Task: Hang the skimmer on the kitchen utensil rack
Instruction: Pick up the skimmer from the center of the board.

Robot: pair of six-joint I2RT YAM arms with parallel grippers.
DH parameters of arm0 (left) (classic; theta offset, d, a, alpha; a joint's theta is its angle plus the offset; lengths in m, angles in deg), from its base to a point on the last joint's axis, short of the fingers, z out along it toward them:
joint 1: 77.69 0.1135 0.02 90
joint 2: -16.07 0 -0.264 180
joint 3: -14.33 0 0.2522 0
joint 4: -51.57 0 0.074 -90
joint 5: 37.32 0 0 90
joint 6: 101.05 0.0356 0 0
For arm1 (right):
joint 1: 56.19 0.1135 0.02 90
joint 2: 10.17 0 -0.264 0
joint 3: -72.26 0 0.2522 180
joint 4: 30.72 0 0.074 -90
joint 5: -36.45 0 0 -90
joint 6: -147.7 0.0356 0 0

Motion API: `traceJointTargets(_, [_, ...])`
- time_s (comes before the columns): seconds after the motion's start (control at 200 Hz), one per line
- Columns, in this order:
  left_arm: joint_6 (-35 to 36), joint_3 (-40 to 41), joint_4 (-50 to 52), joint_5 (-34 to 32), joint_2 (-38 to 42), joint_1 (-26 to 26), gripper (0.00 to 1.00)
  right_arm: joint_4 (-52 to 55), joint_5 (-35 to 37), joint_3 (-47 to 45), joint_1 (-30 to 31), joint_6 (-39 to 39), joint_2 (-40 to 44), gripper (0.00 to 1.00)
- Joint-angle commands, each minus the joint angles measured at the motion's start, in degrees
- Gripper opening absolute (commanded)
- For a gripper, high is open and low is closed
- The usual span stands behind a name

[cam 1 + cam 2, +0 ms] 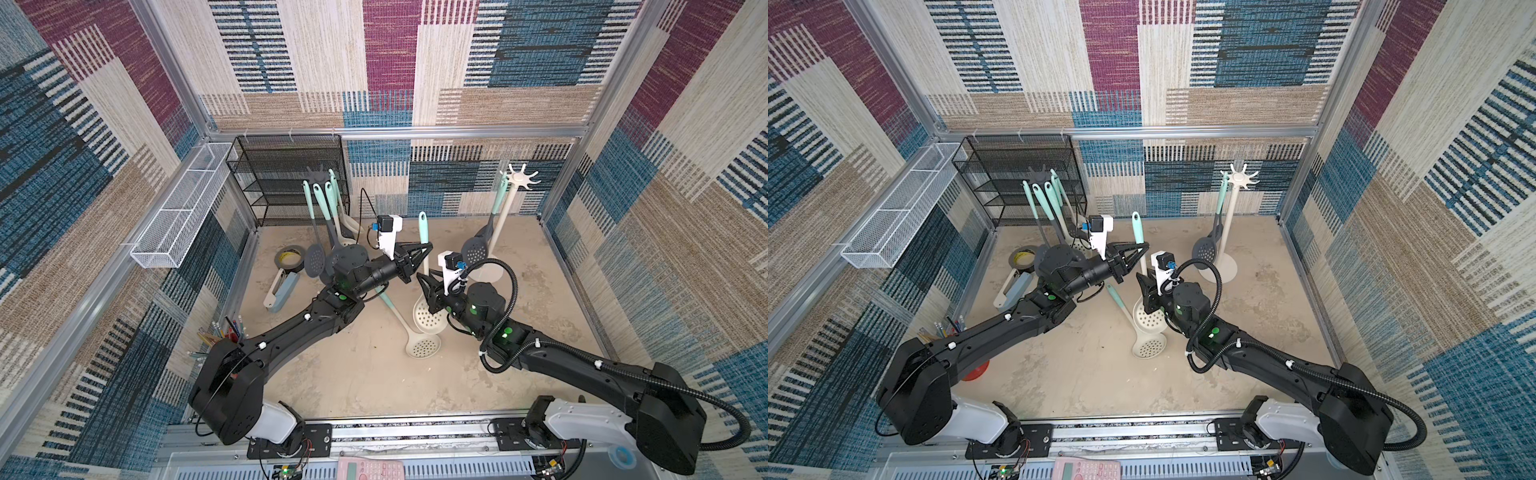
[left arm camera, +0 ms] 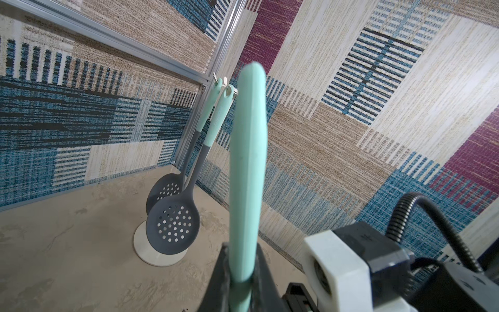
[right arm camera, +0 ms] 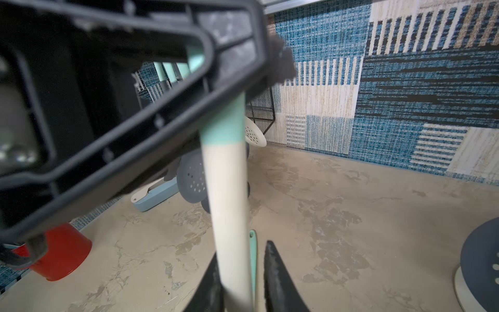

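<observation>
Mid-table, left gripper (image 1: 425, 248) clamps skimmer (image 1: 423, 229) (upright)

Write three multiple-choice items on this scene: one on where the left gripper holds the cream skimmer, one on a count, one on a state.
1. The left gripper grips the cream skimmer at its:
A) bowl
B) mint handle
C) nowhere

2. Dark grey skimmers hanging on the white rack:
A) none
B) five
C) two

3. The held skimmer is:
A) roughly upright, handle up
B) lying flat
C) hooked on the rack

Answers:
1 B, the left wrist view shows the gripper clamped on the mint part.
2 C, that view shows two hanging side by side.
3 A, its handle points up, clear of every hook.
</observation>
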Motion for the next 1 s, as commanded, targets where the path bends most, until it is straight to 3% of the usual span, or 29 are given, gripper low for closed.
traceJointTargets(0.0, [0.00,0.19,-1.16,-0.09,0.99,-0.06,0.00,1.24,3.32,1.89,0.03,1.13,-1.11,0.09])
traceJointTargets(0.115, [1.18,0.35,1.39,-0.53,2.05,-0.06,0.01,2.89,6.80,2.82,0.03,2.03,-1.58,0.02])
traceJointTargets(0.351, [5.22,-1.25,16.02,-3.00,5.97,-0.06,0.48,6.77,14.01,3.47,-0.05,1.07,-0.50,0.02])
traceJointTargets(0.531, [10.74,-4.83,33.58,-5.89,10.59,-0.05,0.73,12.45,17.34,4.32,-2.77,1.51,0.96,0.02])
traceJointTargets(0.887, [18.29,-2.54,46.18,-5.21,13.66,0.03,0.84,19.90,9.99,2.38,-16.53,2.59,6.75,0.02])
traceJointTargets(0.992, [18.81,-2.43,46.86,-4.21,13.50,0.12,0.85,20.57,11.75,3.67,-17.97,0.72,6.47,0.02])
